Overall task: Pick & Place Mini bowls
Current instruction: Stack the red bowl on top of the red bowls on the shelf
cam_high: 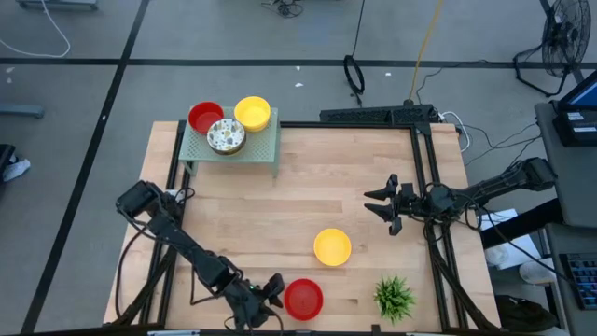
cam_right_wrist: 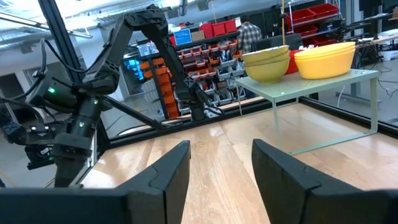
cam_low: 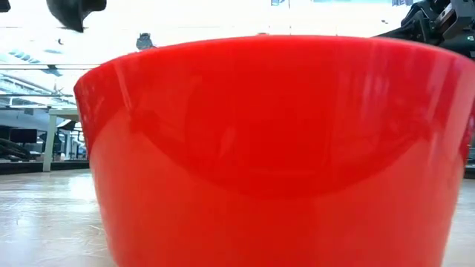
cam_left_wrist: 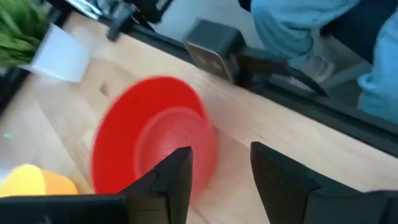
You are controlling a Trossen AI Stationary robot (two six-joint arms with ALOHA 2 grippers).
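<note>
L gripper (cam_high: 272, 291) open, empty, just beside red bowl (cam_high: 303, 299) near table front edge: straddle rim w/ one finger inside, then close; R gripper (cam_high: 384, 203) open, idle.

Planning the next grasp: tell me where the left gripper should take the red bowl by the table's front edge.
Judging by the views, the red bowl stands upright, so pinch its thin rim, one finger inside. The left gripper, open, sits beside it; come from that side.
</note>
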